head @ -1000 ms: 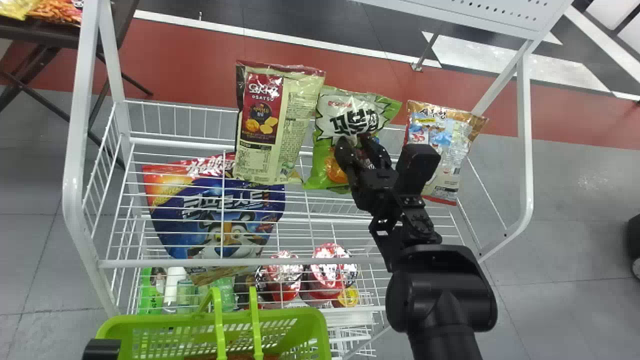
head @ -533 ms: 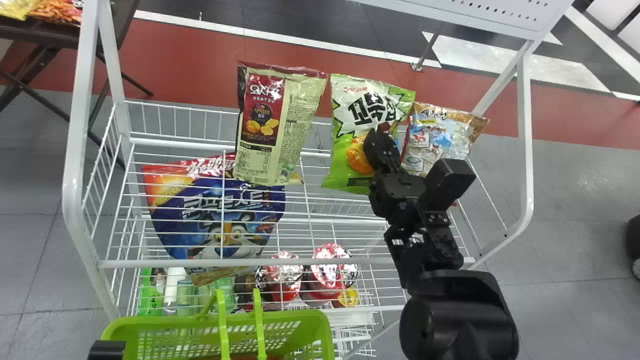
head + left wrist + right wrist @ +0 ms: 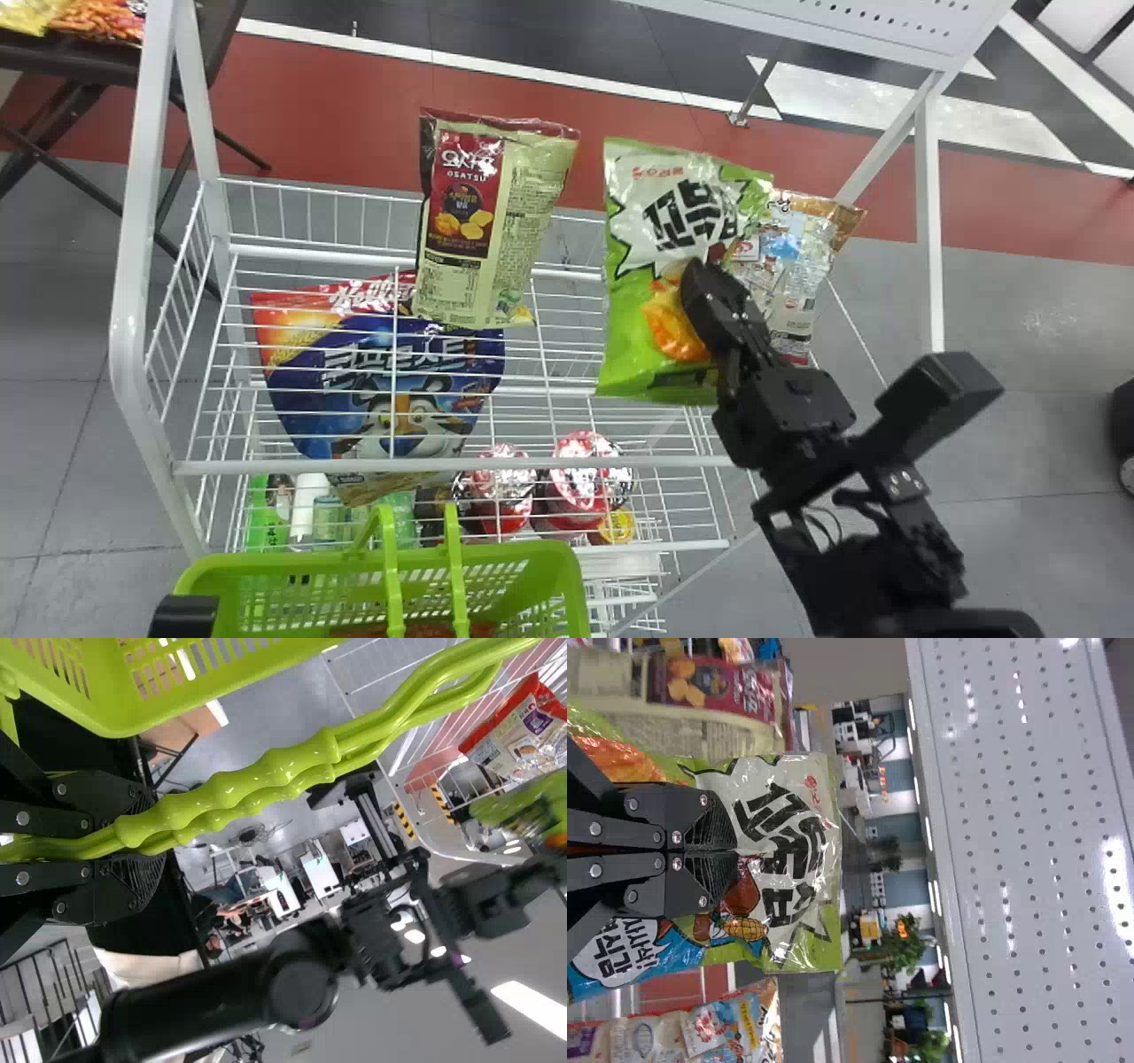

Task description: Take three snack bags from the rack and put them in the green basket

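In the head view my right gripper (image 3: 700, 279) holds a green snack bag (image 3: 633, 301) up above the rack's right part. My right gripper (image 3: 731, 851) is shut on the middle of that bag (image 3: 802, 930) in the right wrist view. A tan-and-red bag (image 3: 465, 204) stands on the rack (image 3: 142, 266) to its left; an orange-and-blue bag (image 3: 824, 239) stands behind it on the right, partly covered. The green basket (image 3: 567, 567) hangs at bottom left, something orange inside. My left gripper (image 3: 183, 616) is beside it; the left wrist view shows my left gripper (image 3: 142, 846) shut on the handles (image 3: 239, 784).
A large blue cereal bag (image 3: 381, 381) lies in the rack's left part. Red-lidded cups (image 3: 580, 492) and bottles (image 3: 310, 509) stand on a lower level. The rack's white posts and front rail (image 3: 399, 466) border the work area; a perforated panel (image 3: 886, 22) is at top right.
My right gripper has moved right and towards the robot, carrying the green bag away from the tan-and-red one and partly over the orange-and-blue one. The basket has shifted only slightly.
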`<state>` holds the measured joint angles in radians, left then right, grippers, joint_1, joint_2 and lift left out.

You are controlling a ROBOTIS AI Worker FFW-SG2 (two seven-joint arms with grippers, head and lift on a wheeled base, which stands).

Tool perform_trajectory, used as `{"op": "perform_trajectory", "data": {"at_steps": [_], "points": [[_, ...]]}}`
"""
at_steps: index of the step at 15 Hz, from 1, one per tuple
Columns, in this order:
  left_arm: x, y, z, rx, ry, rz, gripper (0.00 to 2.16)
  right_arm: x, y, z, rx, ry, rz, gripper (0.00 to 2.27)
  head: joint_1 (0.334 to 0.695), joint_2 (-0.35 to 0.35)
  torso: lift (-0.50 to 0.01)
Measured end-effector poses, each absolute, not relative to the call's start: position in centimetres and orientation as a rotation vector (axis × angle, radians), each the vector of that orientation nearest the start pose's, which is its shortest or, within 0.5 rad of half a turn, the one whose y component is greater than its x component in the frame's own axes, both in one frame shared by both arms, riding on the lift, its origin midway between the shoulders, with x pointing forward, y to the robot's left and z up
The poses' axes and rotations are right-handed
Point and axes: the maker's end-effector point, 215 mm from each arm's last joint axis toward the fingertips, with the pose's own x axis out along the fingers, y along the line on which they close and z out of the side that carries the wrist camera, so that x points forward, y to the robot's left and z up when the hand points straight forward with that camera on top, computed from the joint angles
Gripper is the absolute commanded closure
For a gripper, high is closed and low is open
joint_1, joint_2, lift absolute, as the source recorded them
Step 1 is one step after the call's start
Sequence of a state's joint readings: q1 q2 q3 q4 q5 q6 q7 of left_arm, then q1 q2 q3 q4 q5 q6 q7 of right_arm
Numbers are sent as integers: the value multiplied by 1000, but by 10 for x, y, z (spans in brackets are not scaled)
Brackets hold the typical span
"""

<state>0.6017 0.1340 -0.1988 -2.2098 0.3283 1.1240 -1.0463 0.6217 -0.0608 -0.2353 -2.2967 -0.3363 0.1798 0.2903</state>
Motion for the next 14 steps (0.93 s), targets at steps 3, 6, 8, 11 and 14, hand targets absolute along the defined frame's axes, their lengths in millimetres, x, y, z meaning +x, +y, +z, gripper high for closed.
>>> {"op": "perform_trajectory", "data": {"at_steps": [3,6,8,11,14], "points": [[147,-51,-406,-760,947,-1323,1409,372,-250,-302,258,157,271,2105,695,-350,-7],[152,-54,-405,-764,943,-1328,1409,331,-235,-347,365,379,327,2105,695,-350,-7],[151,-56,-405,-763,945,-1331,1413,289,-210,-388,457,605,403,2105,695,-350,-7],[149,-54,-404,-766,947,-1329,1409,233,-179,-427,544,862,473,2105,695,-350,-7],[146,-55,-404,-764,948,-1330,1409,202,-153,-453,578,990,529,2105,695,-350,-7]]}}
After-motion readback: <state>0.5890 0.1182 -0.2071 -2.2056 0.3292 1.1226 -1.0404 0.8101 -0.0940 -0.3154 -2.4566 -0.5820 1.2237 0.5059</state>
